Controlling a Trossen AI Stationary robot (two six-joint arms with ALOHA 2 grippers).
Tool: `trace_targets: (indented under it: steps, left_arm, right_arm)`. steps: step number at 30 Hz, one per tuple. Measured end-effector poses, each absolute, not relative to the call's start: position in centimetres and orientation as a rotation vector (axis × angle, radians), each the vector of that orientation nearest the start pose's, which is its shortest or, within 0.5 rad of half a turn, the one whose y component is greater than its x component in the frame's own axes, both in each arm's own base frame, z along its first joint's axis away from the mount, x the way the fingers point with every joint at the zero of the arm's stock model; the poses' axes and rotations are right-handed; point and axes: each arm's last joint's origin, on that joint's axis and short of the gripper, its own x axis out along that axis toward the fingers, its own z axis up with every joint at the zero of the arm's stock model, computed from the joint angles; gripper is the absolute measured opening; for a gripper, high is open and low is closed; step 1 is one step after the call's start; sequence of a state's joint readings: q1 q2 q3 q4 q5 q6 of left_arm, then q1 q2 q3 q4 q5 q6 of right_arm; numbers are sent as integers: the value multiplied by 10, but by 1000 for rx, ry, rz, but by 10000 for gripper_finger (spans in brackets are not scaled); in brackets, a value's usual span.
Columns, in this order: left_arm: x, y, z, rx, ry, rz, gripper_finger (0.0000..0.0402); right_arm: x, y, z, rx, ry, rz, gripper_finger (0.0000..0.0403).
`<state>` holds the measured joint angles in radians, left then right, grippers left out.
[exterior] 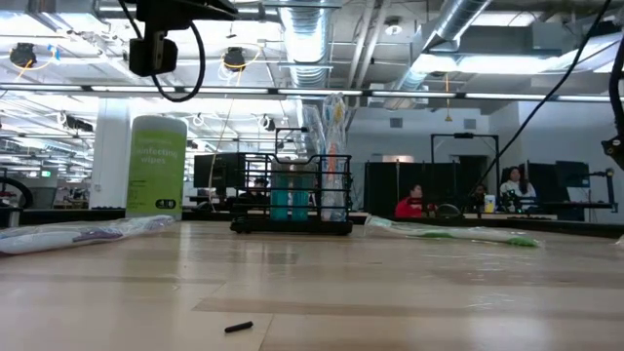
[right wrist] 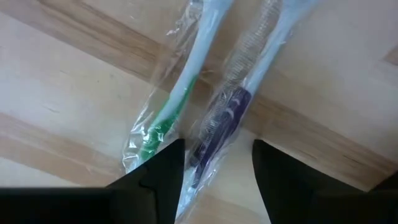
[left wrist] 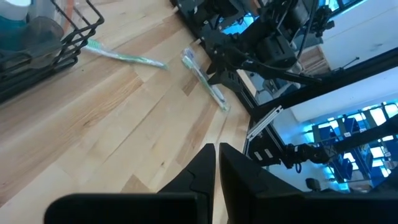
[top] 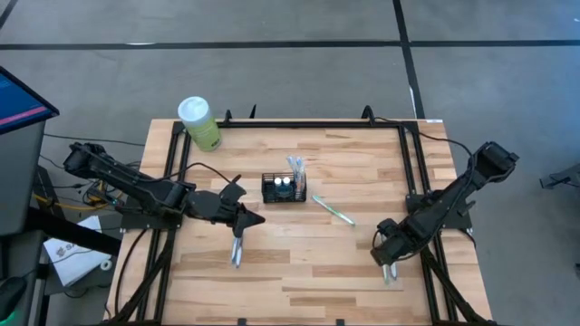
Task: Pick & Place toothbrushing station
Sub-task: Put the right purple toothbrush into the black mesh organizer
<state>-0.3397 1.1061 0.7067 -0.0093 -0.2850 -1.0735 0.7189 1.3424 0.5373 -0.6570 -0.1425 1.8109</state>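
The toothbrushing station, a small black wire-mesh caddy [top: 284, 188], stands upright on the middle of the wooden table with blue-and-white items in it; it also shows in the low view [exterior: 292, 195] and the left wrist view [left wrist: 37, 37]. My left gripper [top: 252, 219] is shut and empty, left of the caddy and above the table [left wrist: 216, 163]. My right gripper [top: 390, 260] is open at the near right, its fingers [right wrist: 163, 171] on either side of a purple wrapped toothbrush [right wrist: 230, 109]. A green wrapped toothbrush [right wrist: 171, 106] lies beside it.
A green canister with a white lid [top: 199, 122] stands at the far left. A loose green toothbrush [top: 333, 211] lies right of the caddy. A wrapped toothbrush [top: 237, 250] lies near my left gripper. A small black piece [exterior: 239, 328] lies near the front edge.
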Motion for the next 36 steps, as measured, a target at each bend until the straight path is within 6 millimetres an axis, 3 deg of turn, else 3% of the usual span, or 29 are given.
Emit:
trace_targets:
  steps: [9,19,29,36]
  left_arm:
    - [228,-71,263,-930,338,187,17]
    - [230,-67,266,-921,298,195,17]
    - [230,-67,267,-920,270,215,17]
    - [230,-66,267,-917,257,233,17]
  right_arm:
    - [135,120,129,924,1480,-754,150]
    - [135,125,133,809,1450,-662,13]
    - [148,139,171,635,1412,-567,7]
    - [167,133,206,545,1335,-539,4]
